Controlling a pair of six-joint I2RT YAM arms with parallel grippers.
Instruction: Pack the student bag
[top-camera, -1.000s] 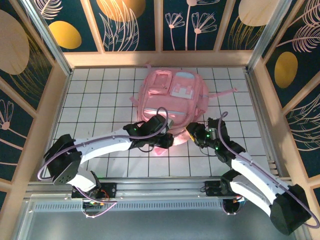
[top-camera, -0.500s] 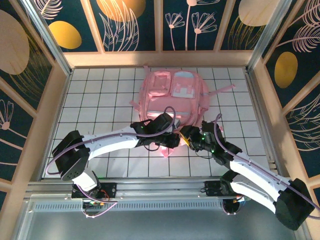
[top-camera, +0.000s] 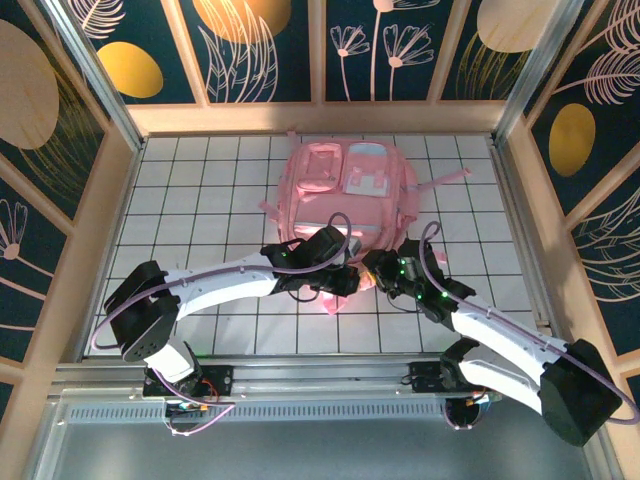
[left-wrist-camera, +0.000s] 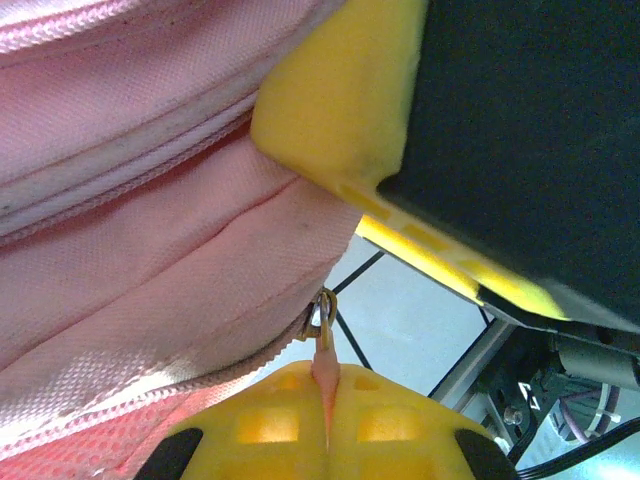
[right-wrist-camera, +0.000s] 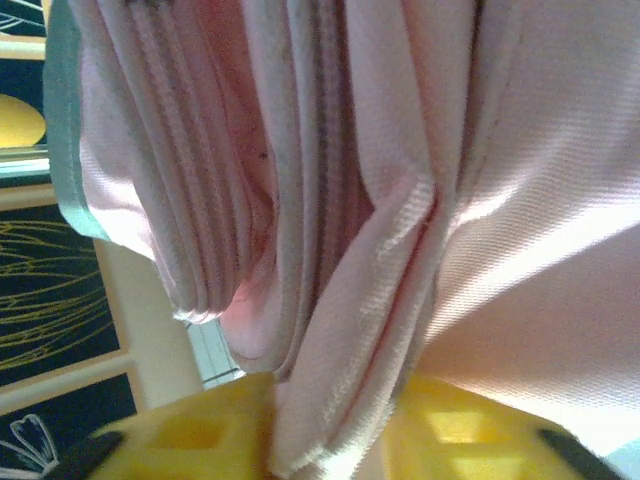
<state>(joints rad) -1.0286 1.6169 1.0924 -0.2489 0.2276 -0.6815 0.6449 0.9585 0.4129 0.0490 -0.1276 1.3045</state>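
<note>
**Zip pull could slip, or the bag could drag**

From above, the bag lies flat on the table, at the middle of its far half. The left claw and the right claw meet just beside each other at the bag's near edge. With the two so close, a sideways pull by either could knock one claw into the other.

At the left wrist, the left claw is clenched on the small pink zip pull. Nearly the whole tab sits between the yellow tips. A tug at an angle to the zip line would likely slide the tab out or jam the slider.

At the right wrist, the right claw pinches a loose fold of the bag between its yellow fingers. The cloth is soft and bunched, so the hold is probably shallow. If it gives way, nothing anchors the bag, and the whole bag would trail after the zip instead of opening.
</note>
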